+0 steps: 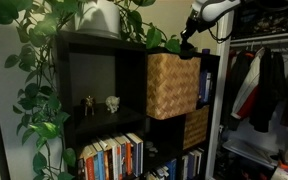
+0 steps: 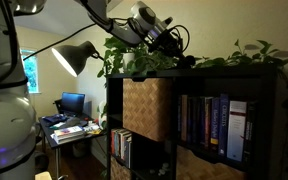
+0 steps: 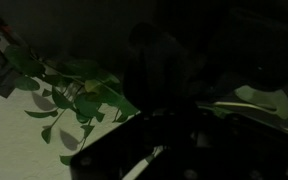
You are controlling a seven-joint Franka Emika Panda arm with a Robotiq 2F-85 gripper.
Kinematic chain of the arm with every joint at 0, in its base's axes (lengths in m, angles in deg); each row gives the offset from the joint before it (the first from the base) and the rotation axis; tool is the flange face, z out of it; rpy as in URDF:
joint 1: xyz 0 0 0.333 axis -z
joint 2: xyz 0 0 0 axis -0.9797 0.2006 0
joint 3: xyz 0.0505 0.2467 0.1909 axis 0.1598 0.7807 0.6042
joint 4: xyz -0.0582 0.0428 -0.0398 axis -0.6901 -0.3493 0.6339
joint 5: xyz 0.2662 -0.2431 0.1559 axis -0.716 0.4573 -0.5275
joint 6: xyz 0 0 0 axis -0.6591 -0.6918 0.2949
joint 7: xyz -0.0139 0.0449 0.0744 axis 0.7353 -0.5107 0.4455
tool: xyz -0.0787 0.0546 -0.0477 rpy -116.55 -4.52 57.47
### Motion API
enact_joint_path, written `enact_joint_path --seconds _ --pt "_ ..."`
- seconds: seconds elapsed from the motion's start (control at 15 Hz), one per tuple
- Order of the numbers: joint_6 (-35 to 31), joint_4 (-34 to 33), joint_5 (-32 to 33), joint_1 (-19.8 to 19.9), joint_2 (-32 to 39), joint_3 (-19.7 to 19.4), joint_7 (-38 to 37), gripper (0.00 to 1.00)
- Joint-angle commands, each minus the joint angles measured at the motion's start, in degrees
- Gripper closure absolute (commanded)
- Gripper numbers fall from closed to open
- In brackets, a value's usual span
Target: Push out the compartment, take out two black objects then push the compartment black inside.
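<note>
Tan-golden woven wicker marks the compartment (image 1: 172, 85), a cube-shaped bin filling the upper middle cell of a black shelf unit (image 1: 102, 75). Its front face seems to stand slightly forward of the shelf's front edge, though this is hard to be sure of. Diagonally below it, in the next row down, sits a darker woven bin (image 1: 195, 127). To its lower left, a row of books (image 1: 111, 157) stands upright. In the cell beside the compartment are two small figurines (image 1: 89, 103). In an exterior view, more dark-spined books (image 2: 214, 125) fill the cell on the compartment's other side.

Above the compartment, a robot arm (image 2: 119, 22) reaches to the top of the shelf. Its jaws hang just over the top board, among the leaves of a trailing green plant (image 1: 34, 70) that grows from a white pot (image 1: 102, 18). The jaws are drawn narrow, almost together. Whether they pinch anything cannot be told, since leaves and shadow hide the tips.

The wrist view is very dark. It shows only green leaves (image 3: 84, 98) against a pale surface, with black shapes filling the rest.

Farther back, clothes (image 1: 264, 85) hang on a rail beside the shelf. In an exterior view, a lamp hangs high up near the shelf, and a computer monitor (image 2: 72, 102) stands on a cluttered desk.
</note>
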Motion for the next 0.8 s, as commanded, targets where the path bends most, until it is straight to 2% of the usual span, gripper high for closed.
enact_joint_path --seconds 0.0,0.53,0.6,0.73 --pt "-2.11 1.98 -3.28 0.40 -1.47 -0.01 -0.50 0.59" --pt "1.49 1.26 -9.00 -0.81 -3.81 1.62 4.59 0.07" --pt "2.13 1.49 -10.25 -1.15 -4.38 1.86 5.80 0.02" --pt "4.34 1.98 -13.55 -2.22 -5.65 2.32 9.19 0.00"
